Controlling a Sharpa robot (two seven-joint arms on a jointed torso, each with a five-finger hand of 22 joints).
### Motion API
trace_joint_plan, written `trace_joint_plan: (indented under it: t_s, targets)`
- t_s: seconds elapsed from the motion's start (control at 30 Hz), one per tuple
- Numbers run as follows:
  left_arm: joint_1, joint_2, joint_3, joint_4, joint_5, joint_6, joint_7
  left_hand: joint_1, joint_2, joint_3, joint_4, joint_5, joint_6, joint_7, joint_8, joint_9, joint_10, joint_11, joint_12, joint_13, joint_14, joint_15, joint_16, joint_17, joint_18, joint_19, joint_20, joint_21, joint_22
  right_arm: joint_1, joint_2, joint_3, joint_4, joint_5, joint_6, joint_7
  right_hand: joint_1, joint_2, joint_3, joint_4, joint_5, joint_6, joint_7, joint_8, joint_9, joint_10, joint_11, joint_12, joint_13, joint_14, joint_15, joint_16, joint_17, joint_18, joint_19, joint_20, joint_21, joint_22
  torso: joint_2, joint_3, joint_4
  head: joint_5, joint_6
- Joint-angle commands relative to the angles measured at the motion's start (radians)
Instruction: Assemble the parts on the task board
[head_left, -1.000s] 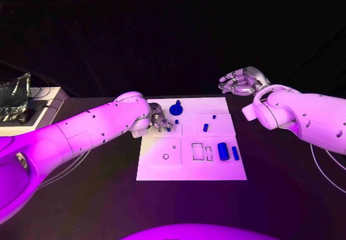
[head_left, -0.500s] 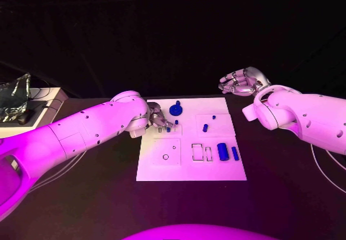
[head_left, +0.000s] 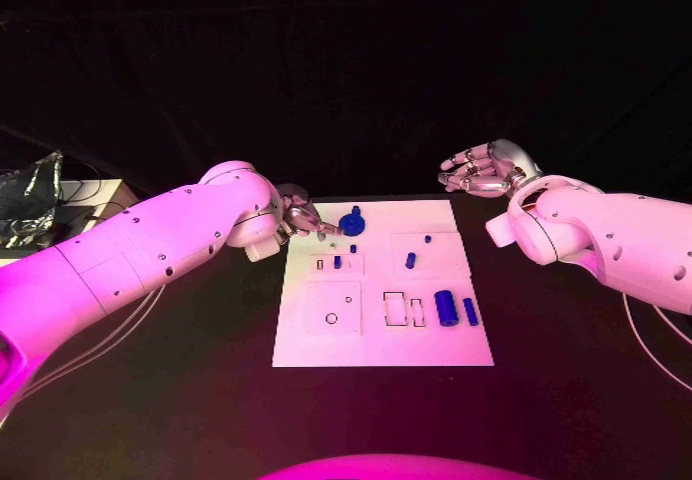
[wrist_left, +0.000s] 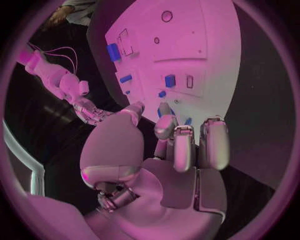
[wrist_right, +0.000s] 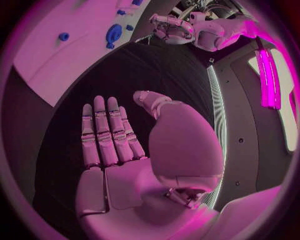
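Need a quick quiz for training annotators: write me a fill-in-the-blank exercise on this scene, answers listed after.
1. The task board is a white plate lying on a ____ table.
2. The left hand is at the board's far ____ corner in the head view.
3. The right hand, holding nothing, has its fingers ____.
4. The small parts on the board are ____ in colour.

Missing words: black; left; apart; blue
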Motion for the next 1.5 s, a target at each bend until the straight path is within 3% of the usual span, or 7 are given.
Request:
trace_joint_plan:
  t_s: [0.03, 0.2, 0.3, 0.5, 0.8, 1.1, 1.5]
  targets:
    - [0.004, -0.005, 0.006, -0.027, 0.034, 0.005, 0.017, 0.024, 0.004, -0.008, 0.001, 0.006, -0.015, 0.017, -0.037, -0.022, -0.051, 0.014, -0.058, -0.071, 0.083, 0.016, -0.014, 0.195, -0.001, -0.03, 0.009, -0.02, -0.03, -0.001, -0.002, 0.0, -0.001, -0.001, 0.006, 0.014, -0.006, 0.003, -0.007, -0.001, -0.002, -0.003, 0.013, -0.003, 0.001, -0.007, 0.001, -0.005, -0.002, -0.009, 0.001, -0.005, -0.001, 0.008, -0.008, 0.001, -0.003, -0.001, 0.002, -0.0007, 0.0011, -0.002, 0.008]
    - [0.012, -0.001, 0.011, -0.09, 0.037, -0.003, 0.043, 0.072, 0.011, 0.012, 0.0, 0.011, -0.043, 0.044, -0.095, -0.062, -0.154, 0.039, -0.165, -0.198, 0.062, 0.037, -0.044, 0.142, 0.014, -0.079, 0.03, -0.059, -0.098, -0.001, -0.003, 0.0, -0.002, 0.001, 0.006, 0.021, -0.005, 0.006, -0.006, -0.002, -0.001, -0.002, 0.012, -0.004, 0.002, -0.007, 0.001, -0.004, -0.002, -0.005, 0.0, -0.004, -0.002, 0.009, -0.002, 0.0, 0.001, -0.003, 0.006, -0.0009, -0.0016, -0.002, 0.014]
    - [0.021, 0.01, 0.012, -0.135, 0.028, -0.018, 0.062, 0.08, 0.008, 0.02, 0.001, 0.011, -0.06, 0.055, -0.12, -0.084, -0.178, 0.048, -0.186, -0.225, 0.056, 0.046, -0.051, 0.13, 0.017, -0.088, 0.037, -0.068, -0.111, -0.001, -0.003, 0.0, -0.004, 0.004, 0.004, 0.027, -0.003, 0.01, -0.006, -0.003, -0.001, 0.002, 0.011, -0.004, 0.003, -0.006, -0.001, -0.002, -0.002, 0.006, -0.004, -0.001, -0.002, 0.009, 0.014, -0.003, 0.007, -0.005, 0.011, -0.0012, -0.0032, -0.002, 0.018]
    - [0.042, 0.029, 0.013, -0.202, -0.052, -0.035, 0.096, 0.088, 0.007, 0.028, 0.001, 0.012, -0.057, 0.058, -0.132, -0.101, -0.161, 0.051, -0.163, -0.199, 0.059, 0.049, -0.047, 0.138, 0.014, -0.078, 0.04, -0.062, -0.097, 0.002, -0.004, 0.001, -0.002, 0.008, -0.001, 0.032, -0.003, 0.01, -0.007, -0.004, -0.001, 0.003, 0.01, -0.004, 0.004, -0.006, -0.001, -0.001, -0.002, 0.011, -0.005, 0.0, -0.003, 0.01, 0.023, -0.005, 0.009, -0.006, 0.026, -0.0017, -0.0086, 0.0, 0.038]
    - [0.055, 0.07, 0.013, -0.269, -0.065, -0.046, 0.093, 0.06, 0.003, 0.022, 0.004, 0.007, -0.03, 0.052, -0.126, -0.119, -0.116, 0.046, -0.105, -0.142, 0.073, 0.045, -0.028, 0.169, 0.005, -0.044, 0.039, -0.039, -0.055, 0.012, -0.007, 0.002, 0.009, 0.02, -0.008, 0.03, -0.003, 0.011, -0.007, -0.003, -0.001, 0.003, 0.01, -0.004, 0.004, -0.006, -0.001, -0.001, -0.002, 0.011, -0.005, -0.001, -0.003, 0.009, 0.025, -0.005, 0.01, -0.006, 0.048, -0.0045, -0.0117, -0.002, 0.049]
    - [0.063, 0.111, 0.012, -0.327, -0.039, -0.027, 0.054, 0.013, 0.003, -0.012, 0.003, 0.005, -0.015, 0.044, -0.107, -0.119, -0.088, 0.04, -0.068, -0.105, 0.083, 0.04, -0.014, 0.193, -0.001, -0.022, 0.034, -0.022, -0.023, 0.023, -0.006, 0.002, 0.013, 0.019, -0.01, 0.028, -0.004, 0.01, -0.007, -0.004, 0.0, 0.003, 0.01, -0.005, 0.004, -0.007, -0.001, -0.001, -0.003, 0.01, -0.005, -0.001, -0.004, 0.009, 0.026, -0.005, 0.009, -0.007, 0.06, -0.0052, -0.0172, 0.003, 0.049]
    - [0.067, 0.135, 0.01, -0.339, -0.029, -0.005, 0.051, 0.003, 0.01, -0.02, 0.004, 0.006, -0.012, 0.041, -0.096, -0.114, -0.085, 0.037, -0.062, -0.102, 0.084, 0.037, -0.011, 0.197, -0.002, -0.018, 0.032, -0.019, -0.018, 0.026, -0.002, 0.003, 0.013, 0.016, -0.01, 0.026, -0.004, 0.01, -0.008, -0.004, 0.001, 0.002, 0.011, -0.006, 0.004, -0.008, -0.001, -0.001, -0.003, 0.009, -0.004, -0.003, -0.005, 0.008, 0.025, -0.005, 0.008, -0.008, 0.063, -0.0049, -0.0186, 0.008, 0.048]
